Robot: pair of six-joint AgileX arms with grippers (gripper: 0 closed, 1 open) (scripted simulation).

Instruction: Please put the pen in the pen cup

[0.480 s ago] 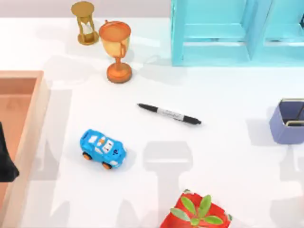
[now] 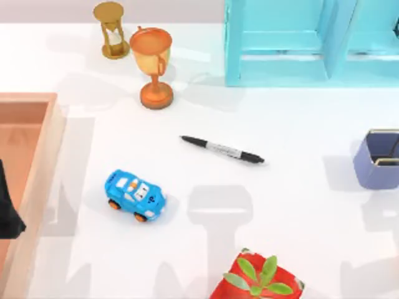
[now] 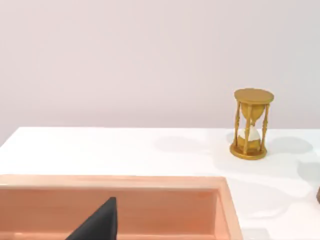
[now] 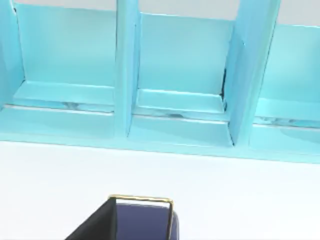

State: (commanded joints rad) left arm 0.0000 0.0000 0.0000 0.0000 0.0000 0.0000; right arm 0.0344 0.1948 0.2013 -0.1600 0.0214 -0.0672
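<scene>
Nearest the table's front edge, a potted plant [image 2: 260, 279] and a blue toy car [image 2: 135, 195] are seen, and just beyond them the pen [image 2: 222, 149] is found lying flat and untouched mid-table, so nothing of the task is judged done: lifting and dropping it in are both left. The pen cup [image 2: 378, 159] is set well apart at the right edge, with the trophy [image 2: 153, 65], hourglass [image 2: 111, 29] and blue shelf [image 2: 312, 40] farther back. The left gripper [image 2: 7, 208] is parked over the wooden tray [image 2: 34, 168], far from the pen; whether its fingers are spread cannot be told.
</scene>
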